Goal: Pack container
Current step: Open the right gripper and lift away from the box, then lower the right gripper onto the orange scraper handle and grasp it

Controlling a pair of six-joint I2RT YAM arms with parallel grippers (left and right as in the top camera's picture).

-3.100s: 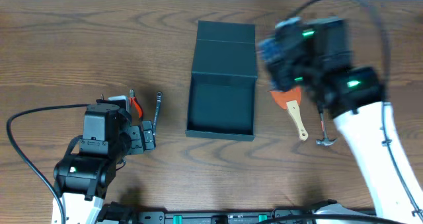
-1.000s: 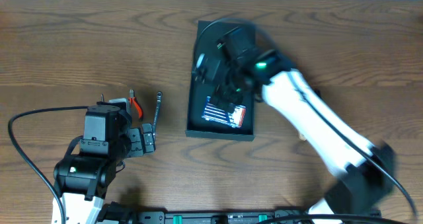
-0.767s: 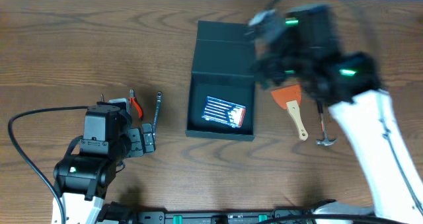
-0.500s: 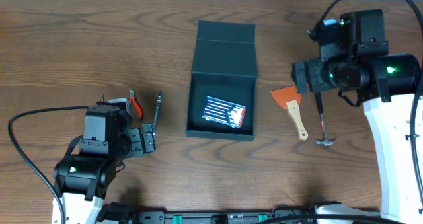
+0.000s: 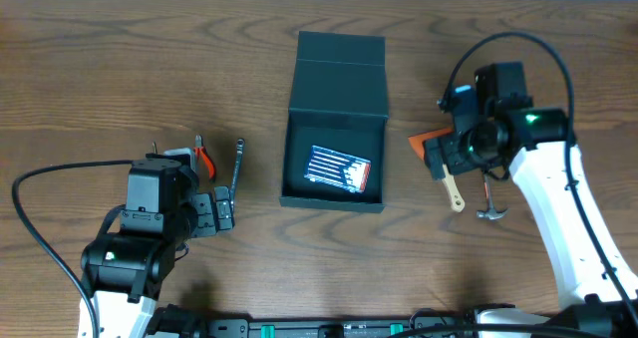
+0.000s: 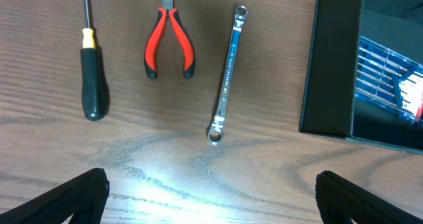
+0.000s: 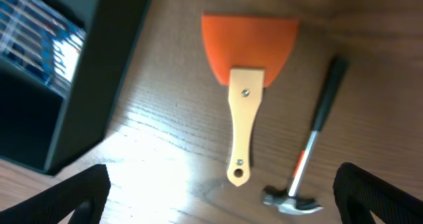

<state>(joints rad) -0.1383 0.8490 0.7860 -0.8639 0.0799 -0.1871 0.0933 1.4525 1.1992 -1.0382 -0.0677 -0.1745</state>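
Observation:
The dark teal container [image 5: 332,202] lies open in the middle of the table, its flap lid [image 5: 339,74] folded back. A blue striped packet [image 5: 337,169] rests inside it. My right gripper [image 5: 446,157] hovers open over an orange scraper with a wooden handle [image 7: 243,112] and a small hammer [image 7: 310,151], holding nothing [image 7: 221,197]. My left gripper [image 5: 221,208] is open and empty [image 6: 211,197] above bare wood, left of the container [image 6: 330,65]. In front of it lie a wrench [image 6: 227,72], red pliers [image 6: 170,39] and a screwdriver [image 6: 92,72].
The scraper [image 5: 451,183] and hammer [image 5: 488,206] lie right of the container, partly under my right arm. The pliers [image 5: 204,160] and wrench [image 5: 237,165] lie to its left. The container's side wall [image 7: 86,98] is at the left of the right wrist view.
My right arm left the blue packet in the container, swung out to the right and came down over the scraper and hammer. The left arm has not moved.

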